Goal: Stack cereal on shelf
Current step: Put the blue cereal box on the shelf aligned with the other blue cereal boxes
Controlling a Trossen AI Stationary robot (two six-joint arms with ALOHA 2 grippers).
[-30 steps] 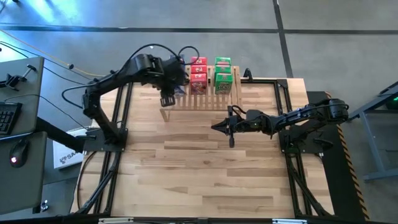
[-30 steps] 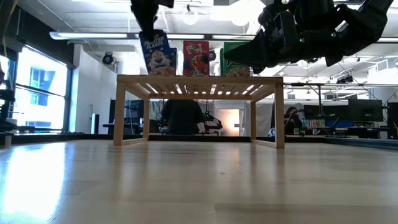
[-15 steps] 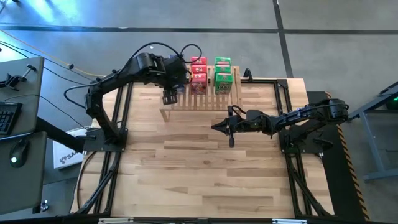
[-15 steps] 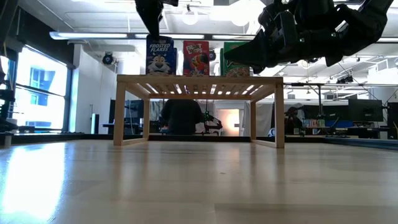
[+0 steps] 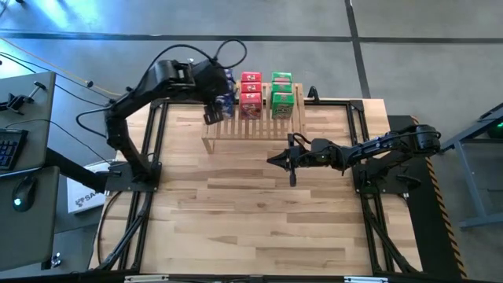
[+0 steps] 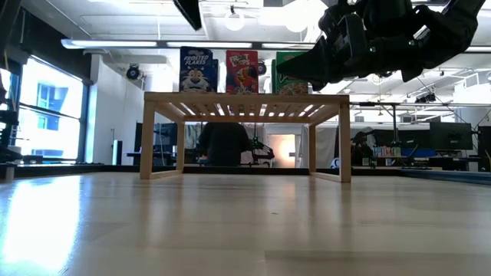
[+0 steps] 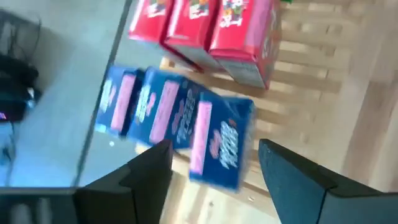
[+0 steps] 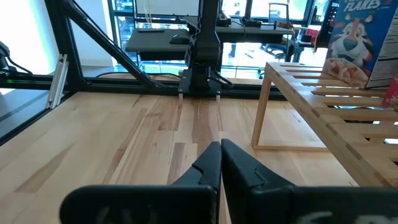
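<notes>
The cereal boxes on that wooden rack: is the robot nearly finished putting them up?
It looks close to finished. The blue boxes, red boxes and green boxes all stand in rows on the shelf. Nothing is in hand: the left gripper hangs open above the blue row, and the right gripper is shut over the table. No boxes lie on the table, so little seems left.

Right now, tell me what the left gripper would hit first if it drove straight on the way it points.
Probably the blue cereal boxes on the shelf: the left gripper points straight at them with its jaws open. How far off they are is unclear.
</notes>
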